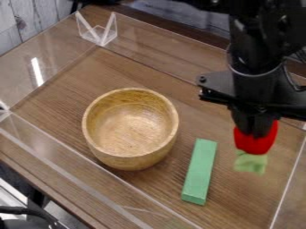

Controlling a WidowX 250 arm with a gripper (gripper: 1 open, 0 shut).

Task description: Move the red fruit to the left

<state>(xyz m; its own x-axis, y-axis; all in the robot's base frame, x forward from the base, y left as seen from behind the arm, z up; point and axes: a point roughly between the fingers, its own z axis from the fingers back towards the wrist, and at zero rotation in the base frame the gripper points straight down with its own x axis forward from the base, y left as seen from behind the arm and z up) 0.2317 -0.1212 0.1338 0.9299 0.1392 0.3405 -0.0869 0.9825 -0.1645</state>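
At the right side of the table, the black gripper [255, 134] points steeply down and is shut on the red fruit [256, 139], a small glossy red toy strawberry. Its pale green leafy cap [249, 164] hangs below the fingers. The fruit sits to the right of the green block and well right of the wooden bowl. Whether it touches the tabletop I cannot tell. The fingertips show in front of the upper part of the fruit.
A wooden bowl [131, 127] stands left of centre. A long flat green block [199, 170] lies between the bowl and the fruit. Clear acrylic walls [48, 63] ring the wooden tabletop, and a clear stand [96, 29] sits at the back left.
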